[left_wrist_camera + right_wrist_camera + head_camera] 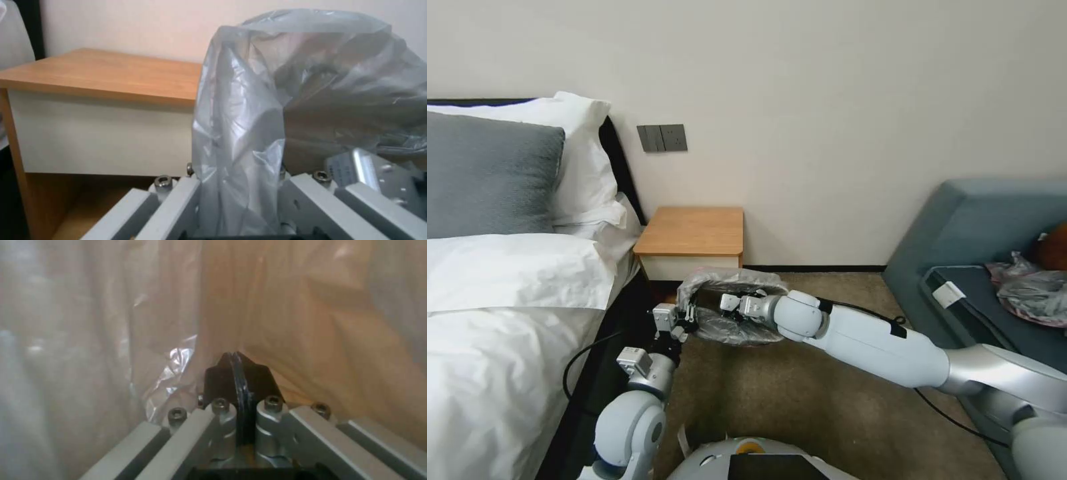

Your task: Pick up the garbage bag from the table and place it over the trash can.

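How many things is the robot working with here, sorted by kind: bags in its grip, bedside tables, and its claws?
Garbage bag: 1, pinched by the left claw
Table: 1, bare top
Grippers: 2, left gripper and right gripper, left shut on the bag, right shut empty inside it
Total: 4

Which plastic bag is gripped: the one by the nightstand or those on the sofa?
The garbage bag before the table, held by left end effector, with right end effector inside it; the sofa bags lie untouched.
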### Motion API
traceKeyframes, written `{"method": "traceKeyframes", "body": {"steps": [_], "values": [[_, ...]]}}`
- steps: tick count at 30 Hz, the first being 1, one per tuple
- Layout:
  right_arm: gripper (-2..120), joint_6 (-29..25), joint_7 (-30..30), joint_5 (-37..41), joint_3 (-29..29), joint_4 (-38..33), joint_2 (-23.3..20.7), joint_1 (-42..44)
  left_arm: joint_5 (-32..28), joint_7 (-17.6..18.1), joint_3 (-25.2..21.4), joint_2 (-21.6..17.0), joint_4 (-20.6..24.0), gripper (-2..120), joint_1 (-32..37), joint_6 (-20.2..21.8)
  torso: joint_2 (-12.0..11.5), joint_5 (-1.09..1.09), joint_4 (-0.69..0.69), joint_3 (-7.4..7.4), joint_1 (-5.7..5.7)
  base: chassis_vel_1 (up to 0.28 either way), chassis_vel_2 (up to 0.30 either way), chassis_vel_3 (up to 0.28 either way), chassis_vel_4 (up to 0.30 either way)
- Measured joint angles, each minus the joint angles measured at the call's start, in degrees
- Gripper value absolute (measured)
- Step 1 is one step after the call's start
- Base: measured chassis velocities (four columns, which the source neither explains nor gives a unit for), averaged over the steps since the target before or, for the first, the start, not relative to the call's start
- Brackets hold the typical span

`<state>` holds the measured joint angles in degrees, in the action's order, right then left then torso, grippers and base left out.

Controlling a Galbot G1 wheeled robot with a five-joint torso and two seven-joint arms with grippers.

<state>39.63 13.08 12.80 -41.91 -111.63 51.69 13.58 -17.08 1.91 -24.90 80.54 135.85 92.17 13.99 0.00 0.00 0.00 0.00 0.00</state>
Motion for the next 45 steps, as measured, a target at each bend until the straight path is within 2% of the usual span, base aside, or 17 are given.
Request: {"method": "traceKeyframes", "body": {"steps": [15, 22, 29, 40, 42, 45], "values": [[0, 1.8, -1.8, -0.3, -1.8, 2.6, 2.0, -1.4, -0.2, -0.2, -0.1, -0.1, 0.4, 5, 0.0, 0.0, 0.0, 0.0, 0.0, 0.0, 0.0, 0.0, 0.0, 0.0, 0.0], [0, 1.9, -2.4, 0.9, -1.9, 1.6, 1.7, -1.8, -0.8, -0.7, -1.3, 0.0, -0.1, 4, 0.0, 0.0, 0.0, 0.0, 0.0, 0.0, 0.0, 0.0, 0.0, 0.0, 0.0], [0, 2.2, -4.2, 6.1, -0.9, -2.5, -0.7, -2.2, -1.3, -1.0, -3.4, 0.2, -2.4, 4, -0.3, -0.1, 0.0, 0.01, 0.0, 0.0, 0.0, 0.0, 0.0, 0.0, 0.0], [0, 2.2, -6.0, 12.3, 1.0, -8.1, -4.9, -1.6, -2.6, -0.8, -3.9, 0.5, -5.7, 4, -0.7, 0.0, 0.0, 0.0, 0.0, 0.0, 0.0, 0.0, 0.0, 0.0, 0.0], [0, 2.2, -8.0, 17.6, 2.8, -11.2, -7.2, -0.3, -3.7, -0.5, -3.9, 0.6, -6.7, 4, -0.8, 0.4, 0.0, 0.0, -0.01, 0.0, 0.0, 0.0, 0.0, 0.0, 0.0], [0, 2.2, -8.4, 19.8, 4.5, -12.9, -8.5, 0.9, -4.6, -0.1, -3.6, 0.8, -6.8, 4, -0.9, 1.1, 0.0, 0.01, 0.0, 0.0, 0.0, 0.0, 0.0, 0.0, 0.0]]}}
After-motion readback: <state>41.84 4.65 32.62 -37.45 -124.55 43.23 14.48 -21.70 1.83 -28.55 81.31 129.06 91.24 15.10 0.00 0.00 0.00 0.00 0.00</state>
